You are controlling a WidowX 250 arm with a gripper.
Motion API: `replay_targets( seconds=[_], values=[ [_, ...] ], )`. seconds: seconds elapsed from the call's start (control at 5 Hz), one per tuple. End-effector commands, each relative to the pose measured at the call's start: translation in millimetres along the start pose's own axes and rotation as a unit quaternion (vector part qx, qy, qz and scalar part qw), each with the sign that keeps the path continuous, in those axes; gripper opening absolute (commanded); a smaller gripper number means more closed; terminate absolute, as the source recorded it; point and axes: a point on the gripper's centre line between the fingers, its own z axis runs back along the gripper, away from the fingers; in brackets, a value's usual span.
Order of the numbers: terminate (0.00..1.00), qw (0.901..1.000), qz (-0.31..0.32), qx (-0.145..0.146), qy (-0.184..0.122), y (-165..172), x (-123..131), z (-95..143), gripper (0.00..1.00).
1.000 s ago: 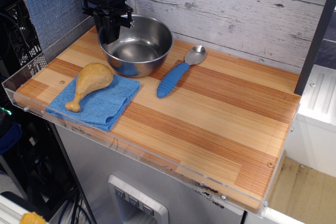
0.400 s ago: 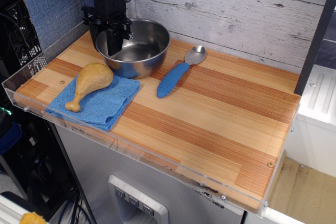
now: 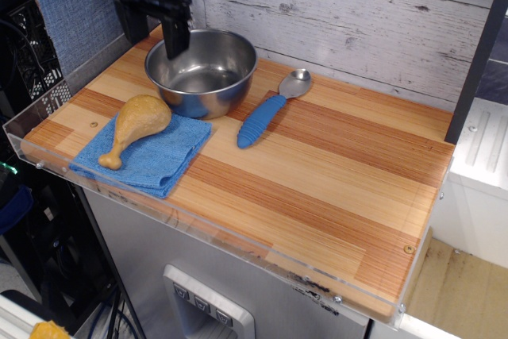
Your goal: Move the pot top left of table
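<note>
The pot (image 3: 201, 73) is a shiny steel bowl. It stands upright on the striped wooden table (image 3: 317, 172) at the far left corner, close to the back wall. My black gripper (image 3: 155, 25) hangs just above the pot's left rim and is clear of it. One dark finger (image 3: 176, 37) points down over the rim. The jaws look spread and hold nothing. The pot is empty inside.
A yellow toy drumstick (image 3: 136, 123) lies on a blue cloth (image 3: 155, 160) in front of the pot at the left edge. A blue-handled spoon (image 3: 266, 113) lies right of the pot. A clear acrylic lip (image 3: 198, 232) runs along the table's front. A plank wall stands behind.
My gripper has let go of the pot's left rim and risen up and slightly left. The pot has stayed in place.
</note>
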Motion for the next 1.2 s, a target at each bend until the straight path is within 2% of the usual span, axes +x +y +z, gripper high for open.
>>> replay_targets(
  seconds=[0.0, 0.4, 0.8, 1.0],
  values=[
    [0.00, 0.9993, -0.004, 0.035, -0.010, -6.1, -12.0, 67.6, 1.00],
    [0.00, 0.9994, -0.011, 0.020, 0.026, -48.2, -31.9, 77.0, 1.00],
    [0.00, 0.9995, 0.006, 0.026, 0.017, -58.8, -46.7, 83.7, 1.00],
    [0.00, 0.9973, 0.002, 0.046, 0.057, -52.2, -49.8, 85.3, 1.00]
  ],
)
